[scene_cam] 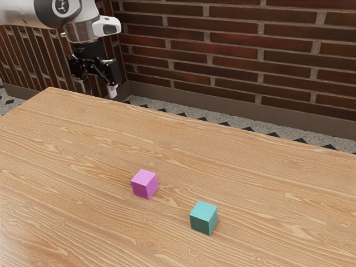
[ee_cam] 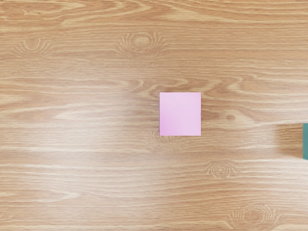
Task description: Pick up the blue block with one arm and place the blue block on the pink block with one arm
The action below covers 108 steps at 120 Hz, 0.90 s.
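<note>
Clearly, the black two-finger gripper [scene_cam: 98,89] hangs high above the wooden table [scene_cam: 67,144], jaws wide apart and empty. The small teal-blue cube [scene_cam: 203,217] rests well below it toward the exterior view's right, just past the small pink cube [scene_cam: 144,183].

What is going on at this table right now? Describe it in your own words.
A robot arm's gripper hangs open and empty, high above the wooden table. The pink block and the blue block sit apart on it, neither touched. The blue block has not yet been picked up.
</note>
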### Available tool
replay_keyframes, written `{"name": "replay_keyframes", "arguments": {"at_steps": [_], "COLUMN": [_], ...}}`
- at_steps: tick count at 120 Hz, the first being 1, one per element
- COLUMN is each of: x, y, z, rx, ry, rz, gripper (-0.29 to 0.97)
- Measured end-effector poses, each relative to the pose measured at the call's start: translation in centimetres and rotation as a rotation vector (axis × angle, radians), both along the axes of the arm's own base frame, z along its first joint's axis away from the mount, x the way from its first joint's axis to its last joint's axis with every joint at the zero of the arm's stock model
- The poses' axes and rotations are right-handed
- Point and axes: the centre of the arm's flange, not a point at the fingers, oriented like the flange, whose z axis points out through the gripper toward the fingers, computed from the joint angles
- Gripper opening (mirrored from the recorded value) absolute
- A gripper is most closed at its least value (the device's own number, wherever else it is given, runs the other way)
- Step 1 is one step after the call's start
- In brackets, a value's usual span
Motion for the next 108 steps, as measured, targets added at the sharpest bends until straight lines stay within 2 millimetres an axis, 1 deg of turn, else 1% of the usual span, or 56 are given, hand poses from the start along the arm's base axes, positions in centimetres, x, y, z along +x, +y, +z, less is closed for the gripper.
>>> {"name": "replay_keyframes", "arguments": {"at_steps": [1, 5, 9, 16, 22, 24, 26, 28, 31, 34, 38, 42, 46, 52, 54, 57, 66, 72, 77, 82, 87, 92, 101, 108], "x": [0.0, 1.3, 1.8, 2.0, 1.9, 1.7, 1.4, 0.9, 0.1, -0.7, -1.2, -1.3, -1.0, -0.3, -0.2, -0.1, -0.3, -0.5, -0.7, -1.1, -1.0, -0.5, 1.0, 1.9], "y": [0.0, -0.1, 0.2, 2.1, 4.0, 4.5, 4.7, 4.8, 4.7, 4.2, 2.7, 0.1, -3.4, -9.5, -11.0, -12.5, -16.0, -18.1, -19.9, -22.2, -24.1, -24.8, -26.1, -26.6], "z": [0.0, 2.5, 3.7, 4.5, 4.8, 5.2, 6.5, 9.0, 11.9, 13.7, 15.0, 15.3, 14.8, 13.1, 12.6, 12.0, 11.0, 10.0, 9.0, 7.9, 6.3, 4.7, 0.1, -2.8], "rx": [0.0, -0.018, -0.029, -0.042, -0.05, -0.052, -0.052, -0.051, -0.049, -0.051, -0.059, -0.07, -0.077, -0.074, -0.072, -0.069, -0.038, -0.019, 0.0, -0.001, 0.007, 0.014, 0.03, 0.037], "ry": [0.0, -0.041, -0.057, -0.056, -0.047, -0.05, -0.072, -0.114, -0.162, -0.189, -0.201, -0.196, -0.182, -0.146, -0.136, -0.126, -0.115, -0.097, -0.086, -0.073, -0.054, -0.036, 0.016, 0.039], "rz": [0.0, -0.008, -0.009, 0.011, 0.033, 0.036, 0.037, 0.034, 0.026, 0.015, -0.014, -0.061, -0.121, -0.216, -0.238, -0.258, -0.301, -0.327, -0.35, -0.384, -0.409, -0.409, -0.41, -0.403], "gripper": [0.68, 0.68, 0.68, 0.68, 0.68, 0.68, 0.68, 0.68, 0.68, 0.68, 0.68, 0.68, 0.68, 0.68, 0.68, 0.68, 0.68, 0.68, 0.68, 0.68, 0.68, 0.68, 0.68, 0.68]}}
